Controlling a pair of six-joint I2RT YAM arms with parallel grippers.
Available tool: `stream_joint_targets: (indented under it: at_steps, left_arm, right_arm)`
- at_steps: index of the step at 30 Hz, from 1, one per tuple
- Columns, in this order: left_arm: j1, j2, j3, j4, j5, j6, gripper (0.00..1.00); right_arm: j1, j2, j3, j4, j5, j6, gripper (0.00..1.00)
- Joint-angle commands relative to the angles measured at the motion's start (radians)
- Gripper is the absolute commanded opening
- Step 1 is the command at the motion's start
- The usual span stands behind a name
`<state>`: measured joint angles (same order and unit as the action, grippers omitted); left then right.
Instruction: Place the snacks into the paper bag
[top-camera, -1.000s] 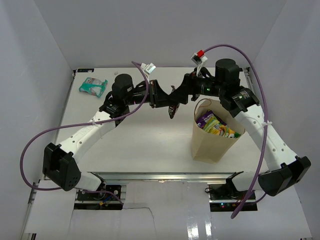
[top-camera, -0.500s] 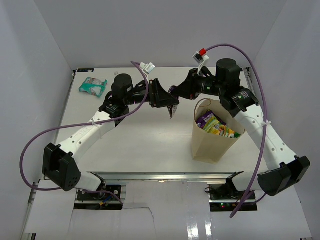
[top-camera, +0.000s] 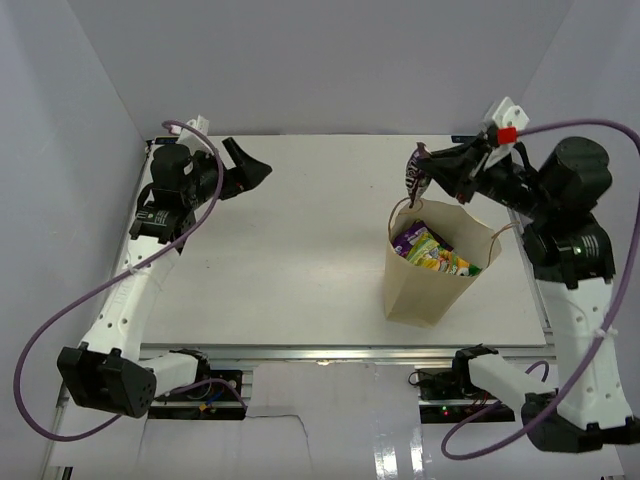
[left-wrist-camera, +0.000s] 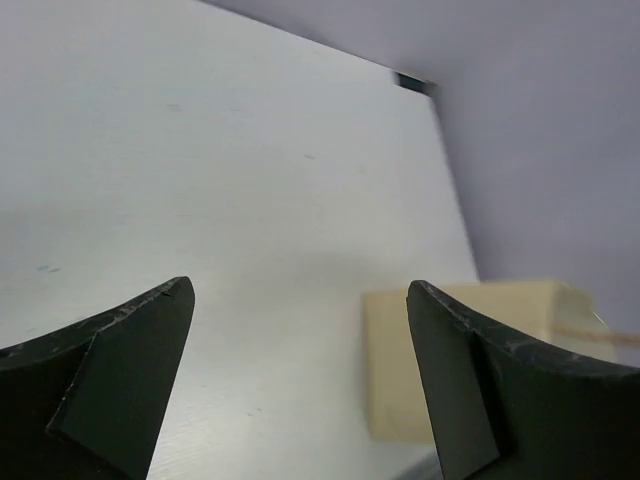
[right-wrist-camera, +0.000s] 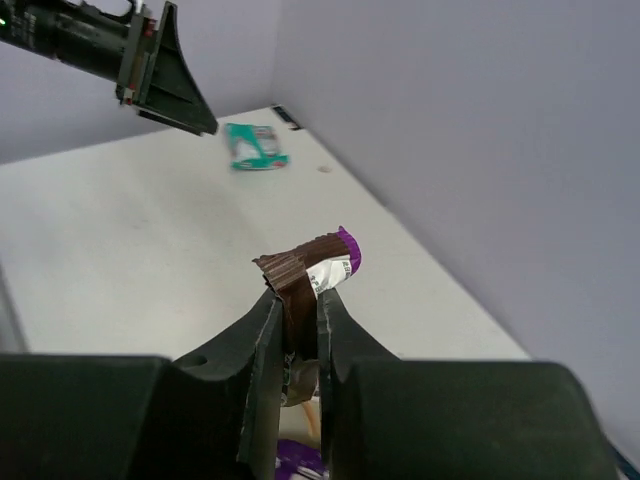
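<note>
Over the white counter (top-camera: 300, 270), parted now after the middle meeting, pinching the brown-purple bar (top-camera: 413, 172) in the right end effector (top-camera: 430, 178) just over the paper bag (top-camera: 420, 295) rim, likely for dropping, left end effector (left-wrist-camera: 300, 330) withdrawn with jaws spread, empty

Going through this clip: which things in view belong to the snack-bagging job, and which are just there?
Part of the job:
- paper bag
- snacks already inside it
- brown and purple bar, pinched in the right gripper above the bag's mouth
- teal-white packet, lying on the table, not yet bagged

Just there:
- purple cables
- red tag by the right wrist
</note>
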<state>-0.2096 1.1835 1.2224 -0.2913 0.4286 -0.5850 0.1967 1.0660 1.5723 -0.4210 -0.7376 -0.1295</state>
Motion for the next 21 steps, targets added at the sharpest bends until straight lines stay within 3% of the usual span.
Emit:
stream_joint_targets:
  at_steps: [1,5,11,13,14,16,18,21]
  left_arm:
    - [0.065,0.044,0.025,-0.249,-0.463,0.018,0.98]
    - [0.203,0.166,-0.006,-0.203,-0.498,-0.085,0.98]
    - [0.328,0.416,0.097,-0.219,-0.444,-0.219,0.98]
    - [0.343,0.516,0.176,-0.235,-0.461,-0.237,0.98]
    - [0.352,0.548,0.207,-0.247,-0.485,-0.251,0.98]
    - [0.363,0.652,0.271,-0.278,-0.527,-0.28,0.98]
    - [0.377,0.761,0.379,-0.301,-0.55,-0.302,0.98]
    - [0.407,0.85,0.485,-0.31,-0.53,-0.384,0.98]
  right_arm:
    - [0.0,-0.098,-0.044,-0.119,0.203,-0.212,0.08]
    - [0.0,-0.178,-0.126,-0.18,0.383,-0.292,0.08]
    - [0.0,-0.225,-0.276,-0.275,0.385,-0.344,0.08]
    - [-0.002,-0.23,-0.307,-0.288,0.412,-0.366,0.2]
    - [0.0,-0.232,-0.323,-0.288,0.44,-0.369,0.43]
    - [0.0,-0.242,-0.324,-0.285,0.446,-0.384,0.78]
    - [0.0,-0.239,-0.311,-0.285,0.445,-0.384,0.91]
    - [0.0,-0.238,-0.301,-0.288,0.426,-0.398,0.93]
